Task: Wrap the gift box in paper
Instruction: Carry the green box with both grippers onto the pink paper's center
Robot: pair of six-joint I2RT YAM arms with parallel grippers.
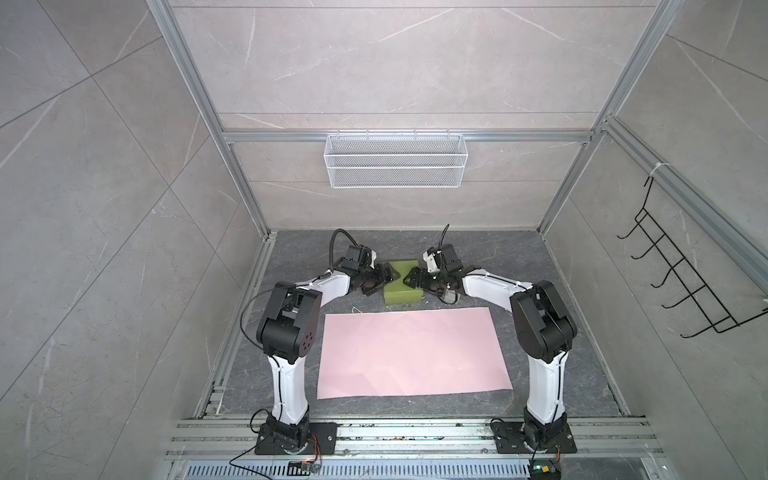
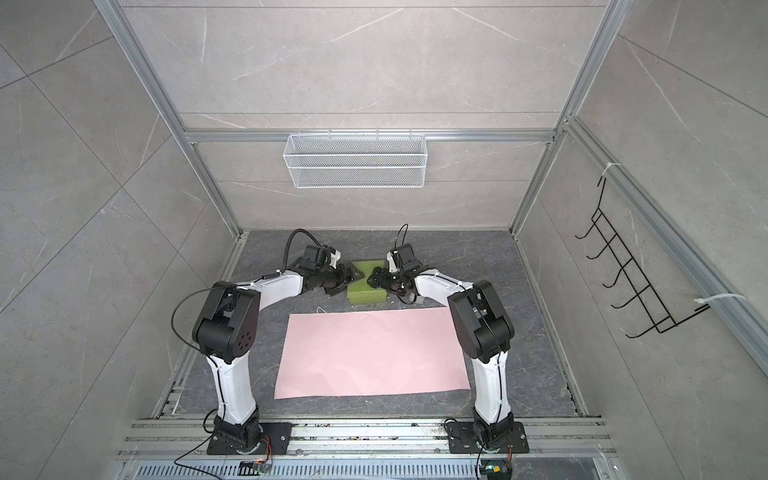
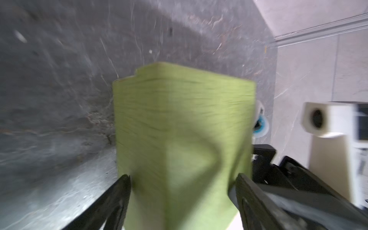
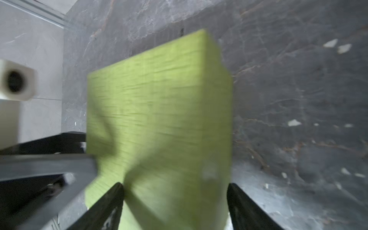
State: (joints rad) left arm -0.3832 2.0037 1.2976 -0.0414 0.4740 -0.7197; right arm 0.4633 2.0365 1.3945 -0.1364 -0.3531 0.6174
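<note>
The left tool [image 3: 182, 179] and right tool [image 4: 175, 185] are seen spread wide over the box [image 1: 403, 293], nothing clamped. The box is set on the tabletop [image 1: 498, 249], just behind the paper [image 1: 411, 353], not on it. Under uneven closure the box may be twisted or tipped; if it is dragged, the paper's adjoining edge may be crumpled.

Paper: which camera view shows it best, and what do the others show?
A top view: the paper lies flat, whole sheet visible from above. Both wrist views are filled by the blurred green box, with no paper clearly showing.
</note>
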